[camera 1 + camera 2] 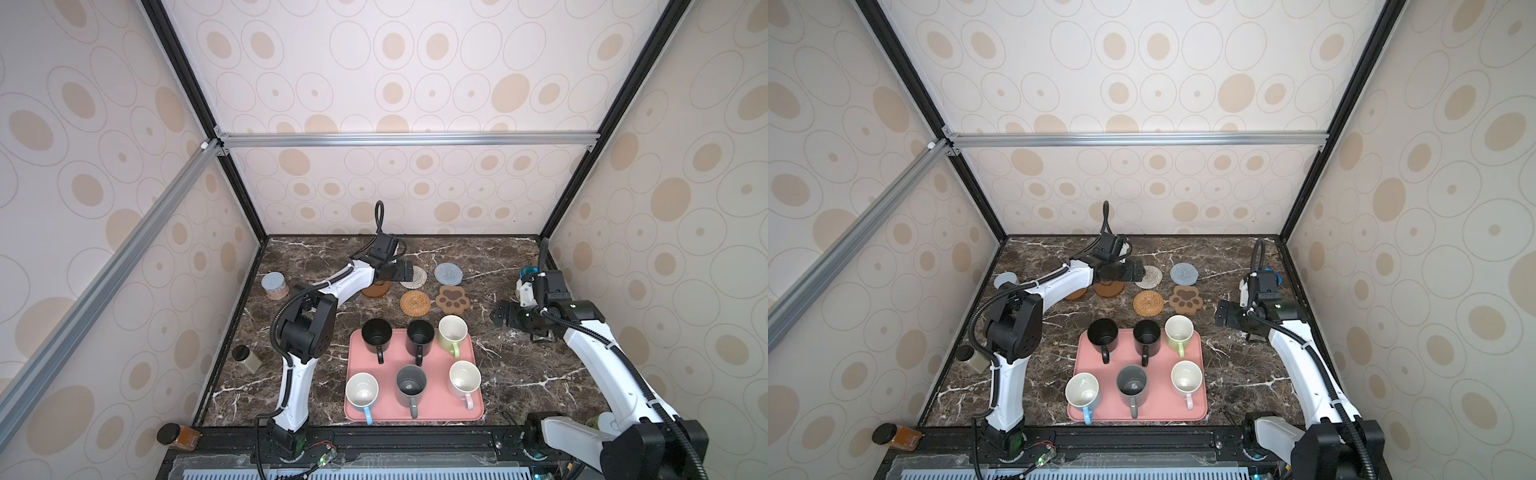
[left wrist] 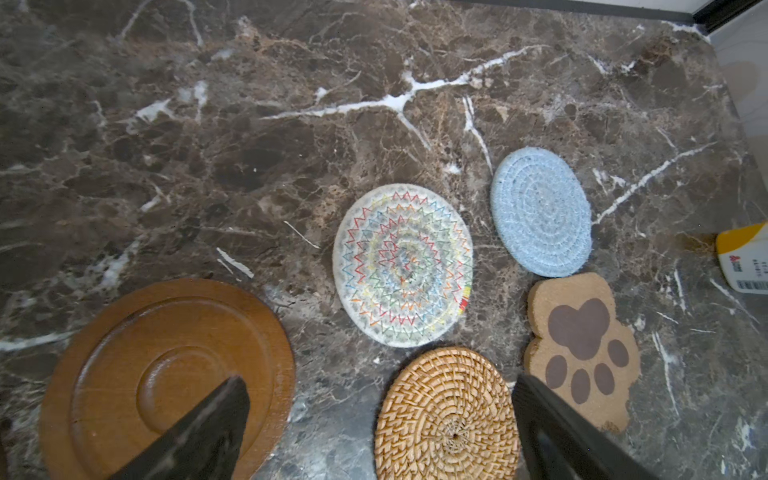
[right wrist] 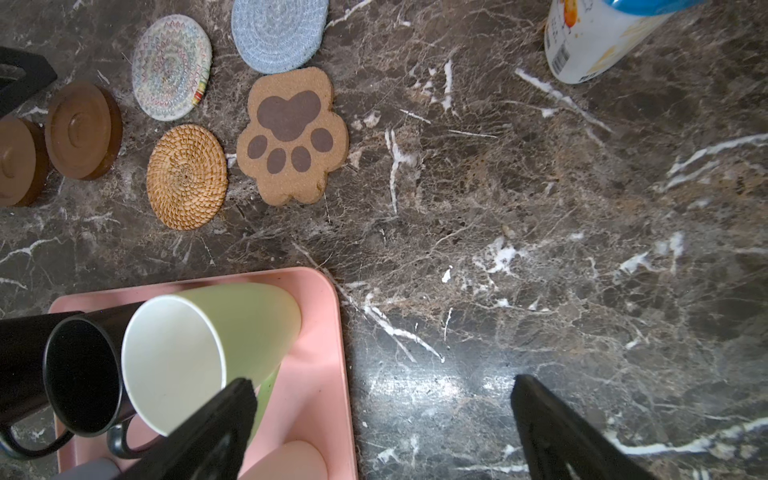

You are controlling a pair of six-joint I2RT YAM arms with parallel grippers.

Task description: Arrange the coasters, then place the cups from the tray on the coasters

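Four coasters lie at the back in a block: cream woven [image 1: 413, 277], grey-blue [image 1: 448, 273], rattan [image 1: 415, 303] and paw-shaped [image 1: 451, 299]. To their left lie two brown wooden discs [image 1: 1108, 289] [image 1: 1075, 295], partly under my left arm. My left gripper [image 1: 405, 270] hovers open by the cream coaster's left edge, nothing between its fingers [image 2: 232, 399]. Six cups stand on the pink tray [image 1: 432, 409]: two black [image 1: 377, 334] [image 1: 420, 334], light green [image 1: 453, 330], blue-handled white [image 1: 362, 392], grey [image 1: 411, 384], pink-handled white [image 1: 464, 380]. My right gripper [image 1: 500, 316] is open and empty, right of the tray.
A grey-lidded jar [image 1: 274, 285] and a black-lidded jar [image 1: 246, 358] stand along the left wall. A blue-lidded container [image 1: 528, 276] stands at the back right behind my right wrist. An amber jar [image 1: 178, 436] lies beyond the front left corner.
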